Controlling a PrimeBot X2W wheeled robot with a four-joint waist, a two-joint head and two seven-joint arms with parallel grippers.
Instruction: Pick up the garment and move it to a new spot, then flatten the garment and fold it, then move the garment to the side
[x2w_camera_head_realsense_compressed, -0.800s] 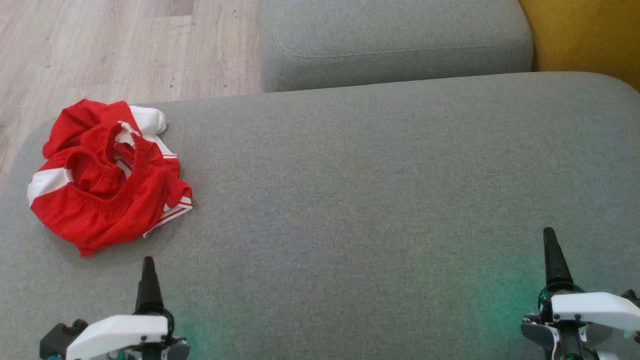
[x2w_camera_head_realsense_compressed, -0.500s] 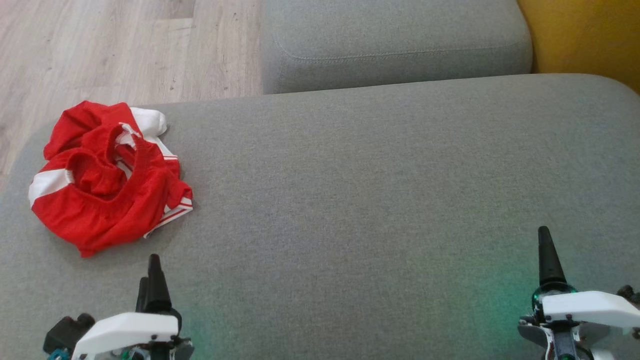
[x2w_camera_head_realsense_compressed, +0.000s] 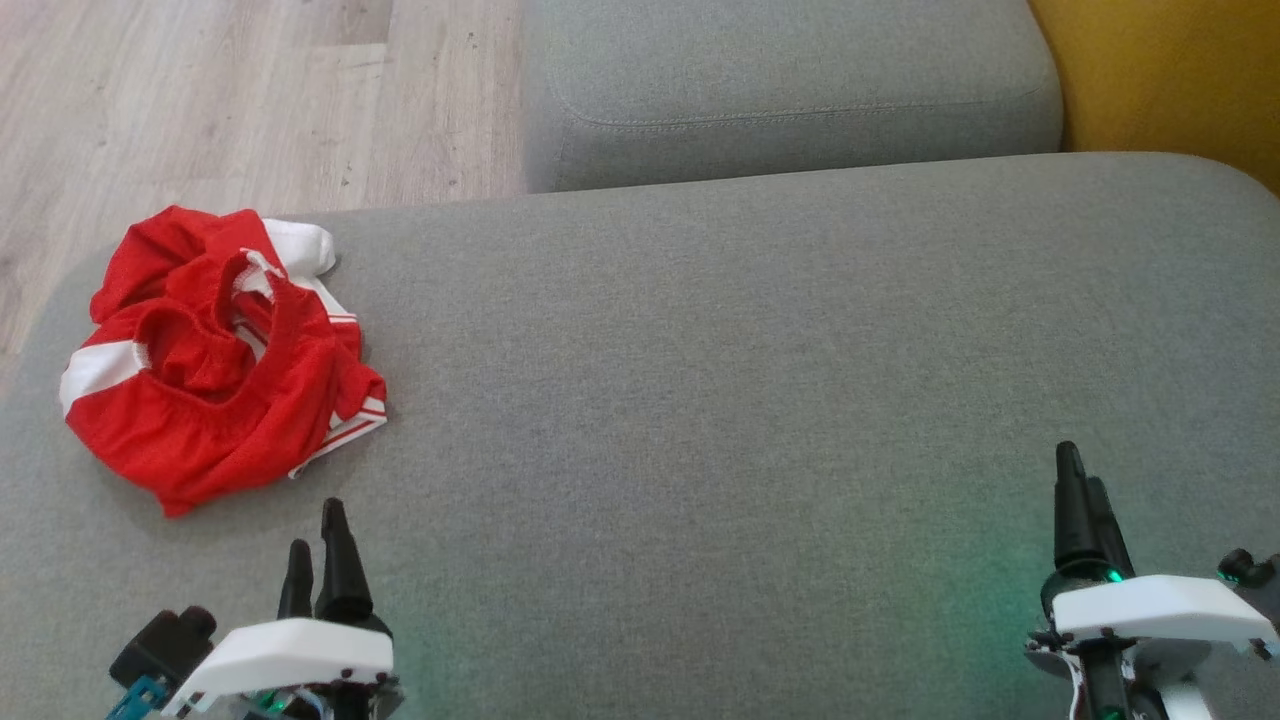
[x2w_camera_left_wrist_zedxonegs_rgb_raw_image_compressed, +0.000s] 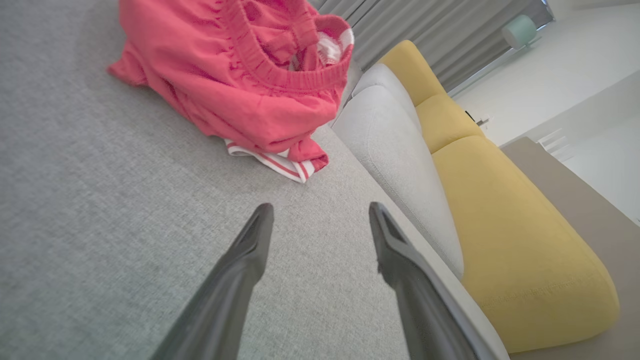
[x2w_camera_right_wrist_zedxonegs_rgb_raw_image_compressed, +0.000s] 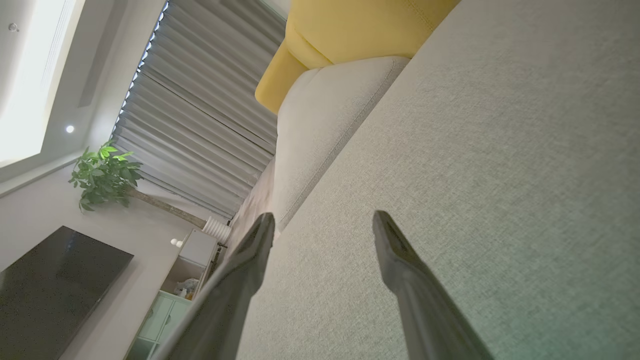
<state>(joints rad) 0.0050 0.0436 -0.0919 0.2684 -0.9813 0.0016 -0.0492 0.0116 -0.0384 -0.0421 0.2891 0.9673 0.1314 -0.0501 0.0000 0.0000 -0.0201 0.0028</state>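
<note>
**Left gripper turns toward the shorts; nothing grasped yet**

The crumpled red-and-white shorts (x2w_camera_head_realsense_compressed: 215, 370) lie at the far left corner of the grey seat cushion (x2w_camera_head_realsense_compressed: 700, 350). Their elastic waistband is bunched on top and a striped hem pokes out toward the cushion's near edge. They sit exactly where they did a moment ago. The small downward drift of the whole head view is the camera tilting, not the cloth moving.

What has changed is the arms. The left gripper (x2w_camera_head_realsense_compressed: 315, 525), near the cushion's near left corner, has rolled about its wrist and edged a little to the right. Where one dark finger showed before, two now stand side by side. In the left wrist view those fingers are spread with only bare cushion between them, and the shorts' striped hem lies ahead of the tips, near but apart. The right gripper (x2w_camera_head_realsense_compressed: 1082, 465), by the near right corner, has slid slightly inward and turned a little as well. Its fingers are also spread over bare fabric, well apart from the shorts.

I judge this to be the very start of the pick-up step: the left arm is lining its parted fingers up for a reach. The loose heap offers the raised waistband as the surest hold. A pinch on the hem alone would probably lift a single layer and leave the rest dragging.
</note>
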